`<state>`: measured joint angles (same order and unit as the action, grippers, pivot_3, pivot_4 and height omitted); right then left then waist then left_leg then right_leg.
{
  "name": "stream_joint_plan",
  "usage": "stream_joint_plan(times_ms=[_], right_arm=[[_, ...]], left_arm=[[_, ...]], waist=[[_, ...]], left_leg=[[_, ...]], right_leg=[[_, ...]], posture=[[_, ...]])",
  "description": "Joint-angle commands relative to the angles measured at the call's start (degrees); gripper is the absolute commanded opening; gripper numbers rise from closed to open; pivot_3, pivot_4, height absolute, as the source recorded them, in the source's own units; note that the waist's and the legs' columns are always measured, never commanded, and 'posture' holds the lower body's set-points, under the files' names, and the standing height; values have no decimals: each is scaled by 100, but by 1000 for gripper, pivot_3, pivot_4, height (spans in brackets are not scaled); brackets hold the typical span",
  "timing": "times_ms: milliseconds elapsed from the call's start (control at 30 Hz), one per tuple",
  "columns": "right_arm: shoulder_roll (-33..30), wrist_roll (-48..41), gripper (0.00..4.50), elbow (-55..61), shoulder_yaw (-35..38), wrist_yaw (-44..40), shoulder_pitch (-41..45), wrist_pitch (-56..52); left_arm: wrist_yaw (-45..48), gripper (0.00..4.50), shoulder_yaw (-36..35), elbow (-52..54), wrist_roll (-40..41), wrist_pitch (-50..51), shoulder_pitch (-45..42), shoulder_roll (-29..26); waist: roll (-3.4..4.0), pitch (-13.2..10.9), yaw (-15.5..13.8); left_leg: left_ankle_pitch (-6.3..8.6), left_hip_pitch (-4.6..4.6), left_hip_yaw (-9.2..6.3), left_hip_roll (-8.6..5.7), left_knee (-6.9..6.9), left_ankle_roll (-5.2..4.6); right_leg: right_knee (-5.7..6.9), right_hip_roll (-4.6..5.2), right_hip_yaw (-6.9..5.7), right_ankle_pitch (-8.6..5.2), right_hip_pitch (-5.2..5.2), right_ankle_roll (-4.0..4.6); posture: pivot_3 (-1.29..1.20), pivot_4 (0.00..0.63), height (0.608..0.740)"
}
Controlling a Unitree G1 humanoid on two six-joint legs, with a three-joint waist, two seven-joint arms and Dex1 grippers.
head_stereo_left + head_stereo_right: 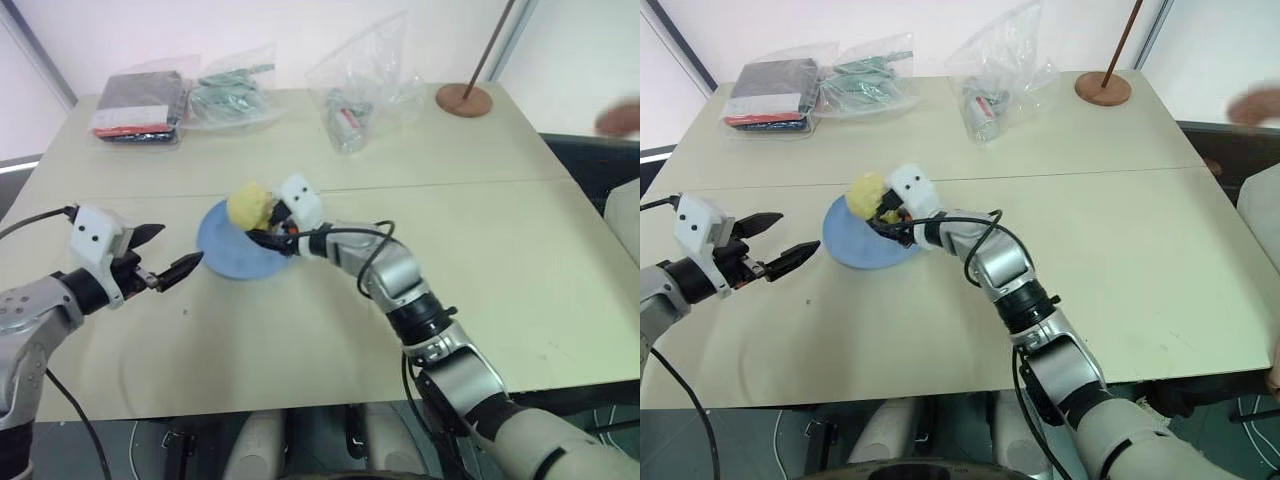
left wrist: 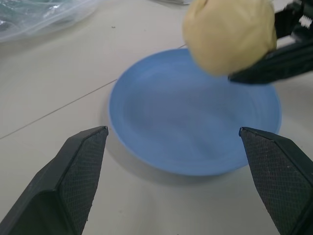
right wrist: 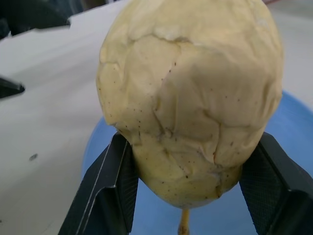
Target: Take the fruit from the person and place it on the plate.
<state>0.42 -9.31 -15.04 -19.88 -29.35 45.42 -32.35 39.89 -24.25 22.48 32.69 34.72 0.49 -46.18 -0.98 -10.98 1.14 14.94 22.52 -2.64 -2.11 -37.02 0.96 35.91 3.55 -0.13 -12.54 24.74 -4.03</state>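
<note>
The pale yellow bumpy fruit (image 1: 248, 205) hangs just above the far edge of the light-blue plate (image 1: 222, 258), with my right gripper (image 1: 264, 226) shut on it. In the right wrist view the fruit (image 3: 190, 98) sits between both black fingers, with the plate (image 3: 293, 132) below it. My left gripper (image 1: 178, 249) is open and empty, held left of the plate and pointing at it. From the left wrist, the plate (image 2: 186, 122) lies between the open fingers, with the fruit (image 2: 230, 34) over its far rim. The person's hand (image 1: 620, 118) is blurred at the far right, away from the table.
A round brown stand base (image 1: 463, 99) with a thin rod sits at the back right corner. Clear plastic bags (image 1: 355, 100) and a dark packet (image 1: 140, 105) lie along the table's far edge. A seam (image 1: 450, 185) runs across the beige table.
</note>
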Motion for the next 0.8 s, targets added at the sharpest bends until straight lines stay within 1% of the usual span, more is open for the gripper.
stream_joint_plan(times_ms=[33, 267, 333, 367, 400, 433, 567, 667, 800], right_arm=[[130, 255, 2215, -247, -86, 21, 139, 393], [227, 623, 2215, -775, -134, -20, 262, 865], [213, 717, 3245, -883, -123, -22, 293, 973], [210, 718, 3663, -881, -89, -50, 307, 982], [202, 704, 4246, -838, -43, -79, 323, 969], [192, 689, 4442, -788, -7, -106, 342, 936], [96, 614, 4442, -469, 99, -240, 365, 742], [-72, 482, 4442, 45, 244, -419, 345, 442], [-601, 163, 4442, 1053, 567, -796, 377, -179]], left_arm=[[18, 4500, -253, 97, -55, -91, 52, -105], [-60, 4500, -274, 241, -49, -72, 156, -39], [-77, 4500, -277, 281, -50, -71, 195, -23], [-88, 4500, -284, 295, -44, -67, 207, -17], [-95, 4500, -292, 313, -35, -62, 225, -10], [-99, 4500, -298, 326, -25, -56, 238, -5], [-102, 4500, -283, 369, 34, -26, 241, 18], [-62, 4500, -264, 382, 103, -8, 221, 18], [23, 4500, -250, 390, 204, 42, 168, -29]], waist=[[0, 0, 2], [1, 0, 6], [1, 0, 7], [1, 0, 7], [1, 0, 7], [1, 0, 7], [1, -1, 6], [2, -1, -2], [1, -1, -18]], left_leg=[[0, 0, 0, 0, 0, 0], [0, 0, -1, 0, 2, 1], [0, 0, -1, 0, 2, 1], [0, 0, -1, 0, 2, 1], [0, 0, -2, 0, 3, 1], [0, 0, -2, 0, 3, 1], [0, 0, -2, 0, 3, 1], [0, 0, -3, 0, 3, 1], [0, 1, -3, -1, 2, 1]], right_leg=[[0, 0, 0, 0, 0, 0], [0, 0, 1, 0, 2, 1], [0, 0, 1, 0, 2, 1], [0, 0, 1, 0, 2, 1], [0, 0, 1, 0, 2, 1], [0, 0, 1, 0, 3, 1], [0, 0, 1, 0, 2, 1], [0, 0, 1, 0, 2, 1], [-1, 2, 1, 0, 1, 1]], posture=[[0, 150, 740], [0, 150, 740], [0, 150, 740], [0, 150, 740], [0, 150, 740], [0, 150, 740], [0, 150, 740], [0, 150, 740], [0, 150, 740]])
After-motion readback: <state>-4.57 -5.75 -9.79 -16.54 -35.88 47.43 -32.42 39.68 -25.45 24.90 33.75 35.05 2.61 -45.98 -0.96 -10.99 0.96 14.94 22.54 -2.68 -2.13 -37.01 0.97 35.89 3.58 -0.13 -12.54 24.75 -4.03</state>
